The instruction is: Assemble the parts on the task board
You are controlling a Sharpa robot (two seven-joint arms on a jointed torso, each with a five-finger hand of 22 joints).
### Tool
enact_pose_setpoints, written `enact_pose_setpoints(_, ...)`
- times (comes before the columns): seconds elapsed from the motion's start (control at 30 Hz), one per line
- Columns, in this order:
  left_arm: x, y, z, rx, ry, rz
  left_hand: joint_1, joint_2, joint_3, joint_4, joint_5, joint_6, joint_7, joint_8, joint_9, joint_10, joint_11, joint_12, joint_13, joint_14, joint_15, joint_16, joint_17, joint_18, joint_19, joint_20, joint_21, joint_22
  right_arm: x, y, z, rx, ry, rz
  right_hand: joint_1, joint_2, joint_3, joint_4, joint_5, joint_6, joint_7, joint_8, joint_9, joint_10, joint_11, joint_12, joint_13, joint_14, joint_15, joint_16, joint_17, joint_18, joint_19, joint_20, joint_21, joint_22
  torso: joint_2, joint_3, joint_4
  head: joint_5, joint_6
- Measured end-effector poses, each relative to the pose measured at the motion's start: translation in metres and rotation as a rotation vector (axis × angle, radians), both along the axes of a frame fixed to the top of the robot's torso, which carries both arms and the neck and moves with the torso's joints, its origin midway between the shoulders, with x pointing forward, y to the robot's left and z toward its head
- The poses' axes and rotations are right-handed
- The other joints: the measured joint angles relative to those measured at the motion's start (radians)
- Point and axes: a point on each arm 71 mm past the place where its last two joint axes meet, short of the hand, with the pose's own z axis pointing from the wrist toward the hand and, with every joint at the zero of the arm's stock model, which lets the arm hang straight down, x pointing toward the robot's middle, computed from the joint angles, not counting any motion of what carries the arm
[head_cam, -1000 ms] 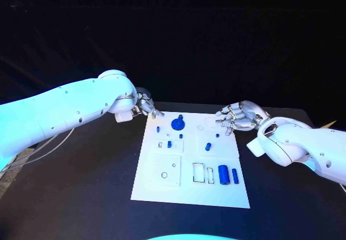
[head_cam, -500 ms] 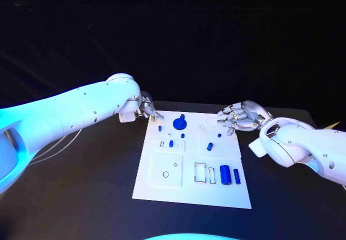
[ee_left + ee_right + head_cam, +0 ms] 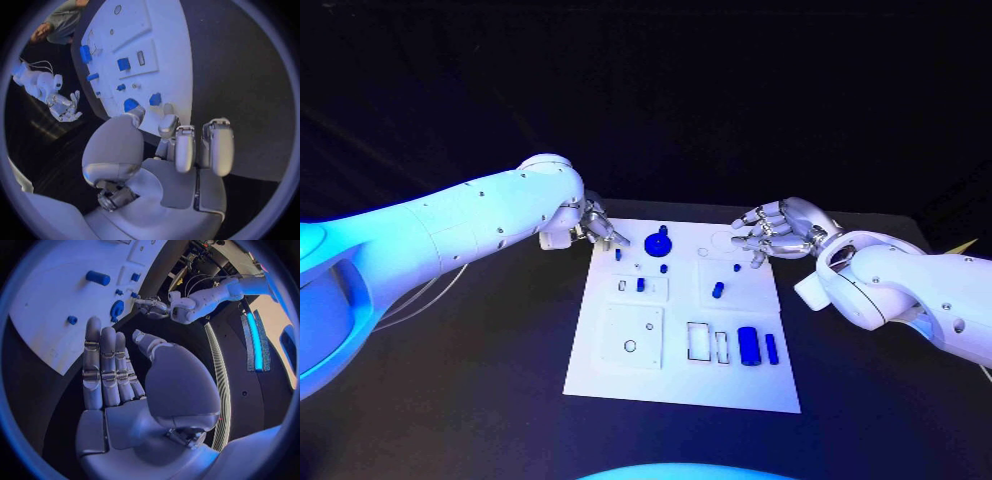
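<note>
Since the earlier frames your left arm has swung further in over the bench, and the left hand (image 3: 594,224) has settled at the far-left corner of the task board (image 3: 678,385); the right hand (image 3: 773,232) has barely shifted.

Task board: a white plate flat on the black bench (image 3: 459,380), centre of the scene. Judged rigid and stable; treat it as the fixed reference.

Hands: the left hand hangs with its fingers (image 3: 186,150) slightly curled and apart, released, grasping nothing. The right hand hovers over the far-right edge of the board, fingers (image 3: 105,370) extended side by side, also released.

Parts, in order of size:
- Large blue cylinder (image 3: 749,346), lying near-right on the board. Judged light, stiff and smooth; it may roll. Take it across its middle.
- Slim blue bar (image 3: 770,348), just beside it to the right. Pinch along the long sides.
- Blue round knob (image 3: 656,243), far centre, near your left hand. Grip its rim.
- Small blue pegs (image 3: 717,291), mid-board. Judged slippery and easily flicked; use a fingertip pinch only.
</note>
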Motion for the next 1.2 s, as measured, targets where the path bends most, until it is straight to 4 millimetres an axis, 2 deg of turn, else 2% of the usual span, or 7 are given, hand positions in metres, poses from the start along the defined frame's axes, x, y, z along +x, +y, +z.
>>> enact_pose_setpoints(0.27,0.0004,-0.0005,-0.0023,0.012,0.009,-0.01,-0.004,0.004,-0.007,0.001,0.0,0.0,0.0,0.0,0.0,0.0,0.0,0.0,-0.001,0.0,0.0,0.0,0.0,0.0,0.0,0.0,0.0,0.0,-0.0001,0.0003,0.0001,0.001,0.0,0.001,0.0,0.0,0.003,0.003,0.0,0.0,0.0,0.0,0.0,0.0,0.0,0.0,0.0,0.0,0.0,0.0,0.0,0.0,0.0,0.0,0.0,0.0,0.001,-0.001,0.0002,0.0,-0.001)
enact_pose_setpoints(0.6,-0.0002,-0.0021,-0.0035,0.018,0.015,-0.023,-0.004,0.004,-0.01,-0.002,0.0,0.0,0.0,0.0,0.0,0.0,0.0,0.0,-0.002,0.0,0.0,0.0,0.0,0.0,0.0,0.0,0.0,0.0,-0.0001,0.0007,0.0001,0.002,-0.001,0.002,0.0,0.0,0.003,0.003,0.0,0.0,0.0,0.0,-0.001,0.0,0.0,0.0,0.0,0.0,0.0,0.0,0.0,0.0,0.0,0.0,0.0,0.0,0.0,0.0006,-0.0003,0.002,-0.003)
enact_pose_setpoints(0.8,-0.0007,-0.0035,-0.0041,0.017,0.02,-0.031,0.031,0.039,-0.01,-0.002,0.0,0.0,0.0,0.006,0.001,0.0,0.0,0.0,-0.001,0.0,0.0,0.0,0.0,0.0,0.0,0.0,0.0,0.0,-0.0001,0.0009,0.0001,0.002,-0.001,0.002,0.0,0.0,0.003,0.003,0.0,0.0,0.0,0.0,-0.001,0.0,0.0,0.0,0.0,0.0,0.0,0.0,0.0,0.0,0.0,0.0,0.0,0.0,0.0,0.0012,-0.0009,0.002,-0.005)
enact_pose_setpoints(1.2,-0.0012,-0.0073,-0.0053,0.014,0.026,-0.043,0.058,0.047,-0.01,-0.002,0.0,0.0,0.0,0.006,0.001,0.0,0.0,0.005,0.001,0.0,0.0,0.0,0.0,0.0,0.0,0.0,0.0,0.0,-0.0001,0.0017,0.0001,0.002,-0.001,0.004,-0.004,0.004,0.0,0.006,0.0,0.0,0.0,0.0,-0.001,0.0,0.0,0.0,-0.001,0.0,0.0,-0.004,0.0,0.0,0.0,0.0,0.0,0.0,0.001,0.0006,-0.0004,0.0,-0.007)
